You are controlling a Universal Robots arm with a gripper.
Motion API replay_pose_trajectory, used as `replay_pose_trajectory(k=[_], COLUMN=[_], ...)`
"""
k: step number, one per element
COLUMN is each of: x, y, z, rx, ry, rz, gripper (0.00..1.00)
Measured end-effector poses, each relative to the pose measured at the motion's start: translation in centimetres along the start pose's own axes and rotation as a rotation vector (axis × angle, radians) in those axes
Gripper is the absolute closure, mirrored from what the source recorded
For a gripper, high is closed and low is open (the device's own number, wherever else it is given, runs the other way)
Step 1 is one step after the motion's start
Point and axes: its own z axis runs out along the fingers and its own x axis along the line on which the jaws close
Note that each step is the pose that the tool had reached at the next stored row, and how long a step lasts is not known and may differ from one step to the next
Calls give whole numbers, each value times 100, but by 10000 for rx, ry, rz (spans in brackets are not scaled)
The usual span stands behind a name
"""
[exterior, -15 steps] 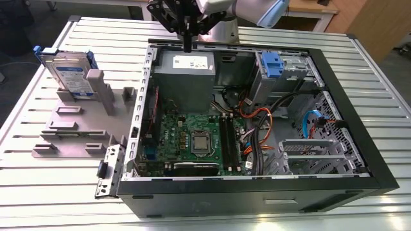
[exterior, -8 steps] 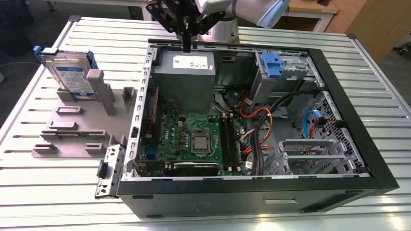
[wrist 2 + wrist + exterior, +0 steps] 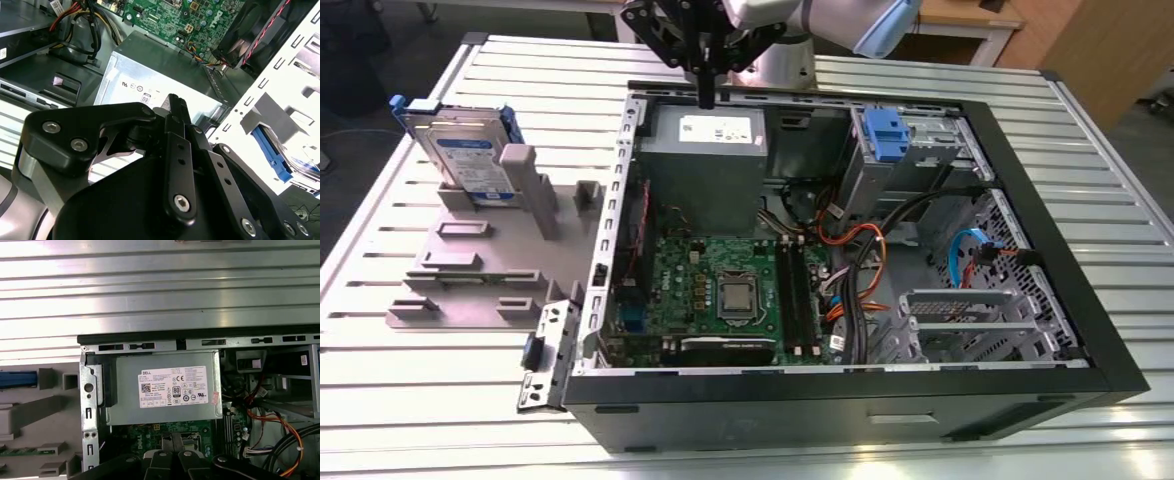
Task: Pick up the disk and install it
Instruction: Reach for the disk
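Jaws together, nothing between them. gripper [image 3: 707, 95] hangs over the rear edge of the open PC case [image 3: 787, 410], tips pointing down just above the power supply [image 3: 707, 165]. Both wrist views agree: fingertips closed up, grey PSU box with its white sticker directly below.

Left to right in the exterior view:
- disk [image 3: 454, 150]: at the far left, outside the case, standing on edge and leaning slightly in a grey holder fixture [image 3: 480, 260] on the slatted metal surface [image 3: 427, 400]. Blue carrier is around it, label side faces the camera. Well apart from the gripper, no contact.
- Middle: the case lies on its side with the cover off. PSU sits at the rear, motherboard [image 3: 720, 290] in front of it. The gripper is over this zone, not over the disk.
- Right: drive bay with the blue bracket [image 3: 886, 135] at the case's rear corner. I see no drive seated there, but part of the bay is hidden behind metalwork and cables.

Status, my read: nothing done yet. Disk not picked up, so both the pick and the install are outstanding.
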Motion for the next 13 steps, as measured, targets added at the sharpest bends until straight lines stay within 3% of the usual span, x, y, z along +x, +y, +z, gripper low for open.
replay_pose_trajectory(k=[13], x=[45], y=[-3], z=[-1], rx=[0], ry=[0], rz=[0], gripper=[89])
